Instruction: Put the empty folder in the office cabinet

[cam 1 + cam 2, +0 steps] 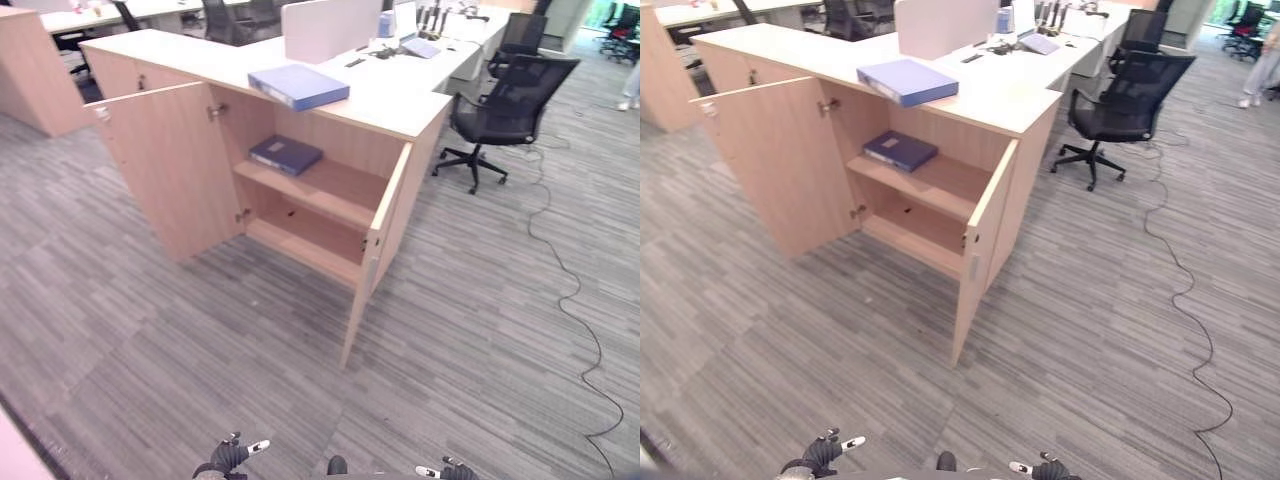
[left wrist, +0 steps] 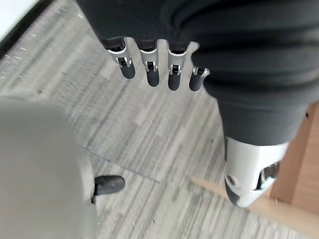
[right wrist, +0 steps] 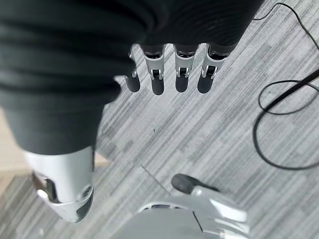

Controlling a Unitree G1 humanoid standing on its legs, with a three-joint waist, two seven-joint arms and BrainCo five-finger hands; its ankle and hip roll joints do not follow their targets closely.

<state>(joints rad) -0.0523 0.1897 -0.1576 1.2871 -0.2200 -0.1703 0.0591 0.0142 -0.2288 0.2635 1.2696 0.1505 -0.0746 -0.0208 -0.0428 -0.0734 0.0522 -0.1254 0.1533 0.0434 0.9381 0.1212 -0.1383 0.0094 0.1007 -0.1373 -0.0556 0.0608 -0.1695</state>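
A light blue folder (image 1: 298,85) lies flat on top of the wooden office cabinet (image 1: 400,110). Both cabinet doors stand open. On the upper shelf (image 1: 330,185) inside lies a darker blue folder (image 1: 285,154). My left hand (image 1: 232,456) hangs low at the bottom edge of the eye views, far from the cabinet, fingers straight and empty. My right hand (image 1: 452,470) is low at the bottom right, also open and holding nothing. In the wrist views the left hand's fingers (image 2: 152,67) and the right hand's fingers (image 3: 169,74) hang over grey carpet.
The left door (image 1: 170,165) swings out leftward and the right door (image 1: 375,250) juts toward me. A black office chair (image 1: 505,105) stands right of the cabinet. A white divider (image 1: 325,28) and desk items sit behind. Grey carpet lies between me and the cabinet.
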